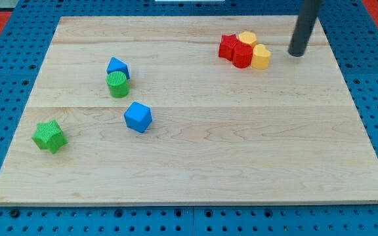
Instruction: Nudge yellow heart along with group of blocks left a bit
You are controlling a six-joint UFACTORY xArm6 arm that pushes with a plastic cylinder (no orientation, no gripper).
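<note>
Camera view shows you my tip (296,53) resting on the wooden board (195,164) near the view's top right, touching no block; it is a bare rod, so it holds nothing and has nothing to open or close. Just to the view's left of my tip, with a small gap between, sits the yellow heart (261,58). Pressed against the heart's far side from my tip are a red block (243,55) and another red block (228,46), with a yellow block (247,37) tucked behind them toward the view's top.

You are, by my reading, at the approach step: my tip is lined up on the cluster's right flank but contact is not yet made. The next move calls for a short, level slide toward the view's left, meeting the heart near its middle so the cluster travels together rather than fanning apart.

Well apart, far toward the view's left, lie a blue block (117,66), green cylinder (117,84), blue cube (138,117) and green star-like block (48,136).
</note>
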